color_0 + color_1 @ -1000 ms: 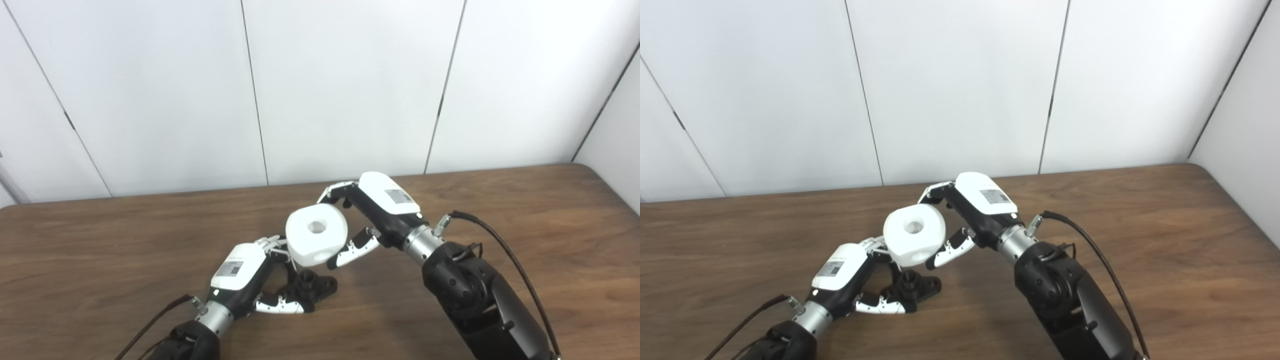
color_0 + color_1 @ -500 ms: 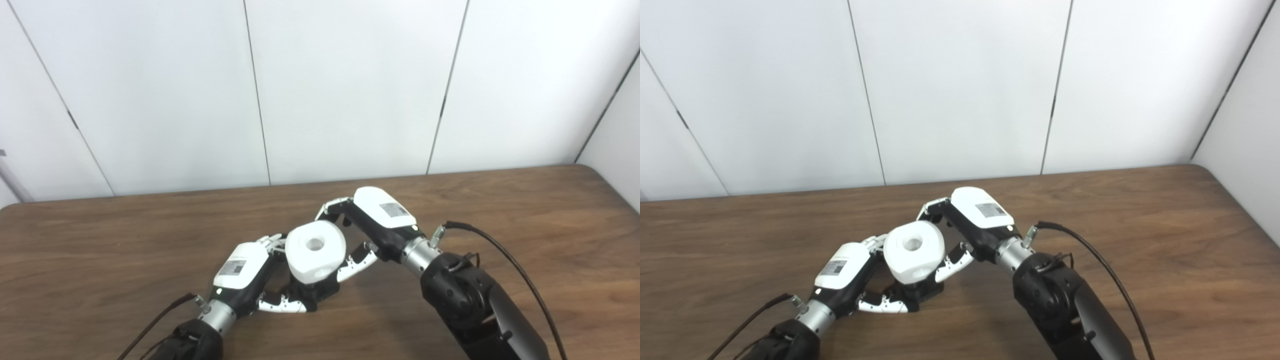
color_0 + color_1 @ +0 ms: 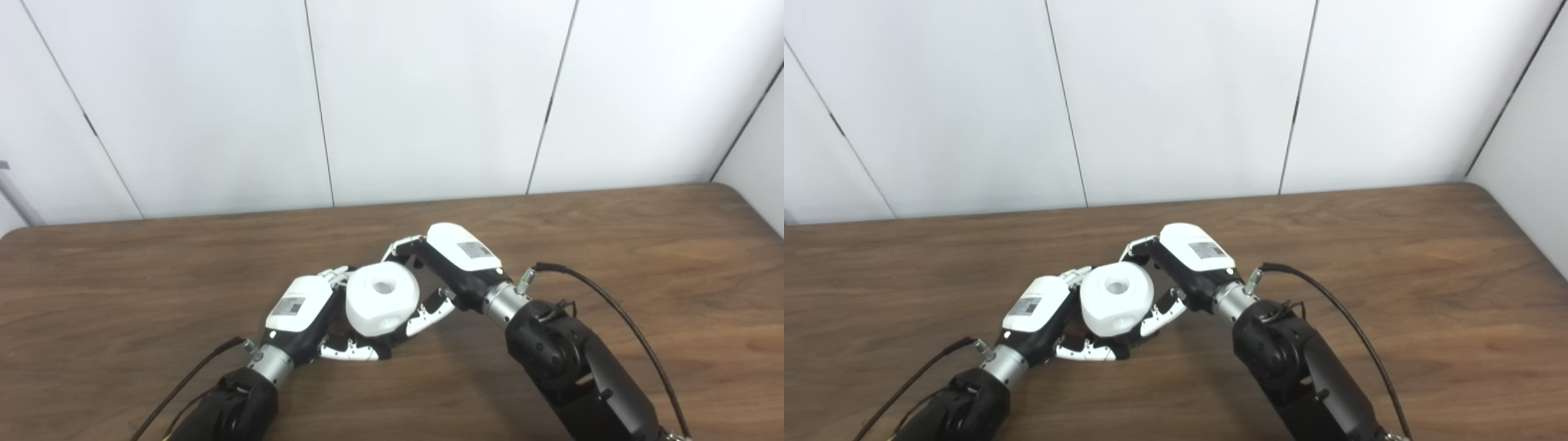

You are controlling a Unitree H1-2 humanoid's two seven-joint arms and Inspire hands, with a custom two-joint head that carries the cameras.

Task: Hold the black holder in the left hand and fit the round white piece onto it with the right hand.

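The round white piece (image 3: 383, 299), with a hole in its top, sits low over the black holder (image 3: 387, 346), which is almost wholly hidden beneath it; I cannot tell if it is seated. My left hand (image 3: 303, 313) is on the table at the left of the piece, fingers and thumb closed around the holder's base. My right hand (image 3: 456, 264) comes from the right and is shut on the white piece, fingers behind it and thumb in front. Both also show in the right eye view, with the white piece (image 3: 1116, 299) between the hands.
The brown wooden table (image 3: 612, 245) runs to a white panelled wall at the back and a white wall at the right. A black cable (image 3: 603, 300) loops off my right wrist over the table. Another cable trails from my left forearm.
My right hand has lowered the white piece from above the holder down onto it, covering the holder. The left hand has stayed at the holder. The camera has tilted a little.
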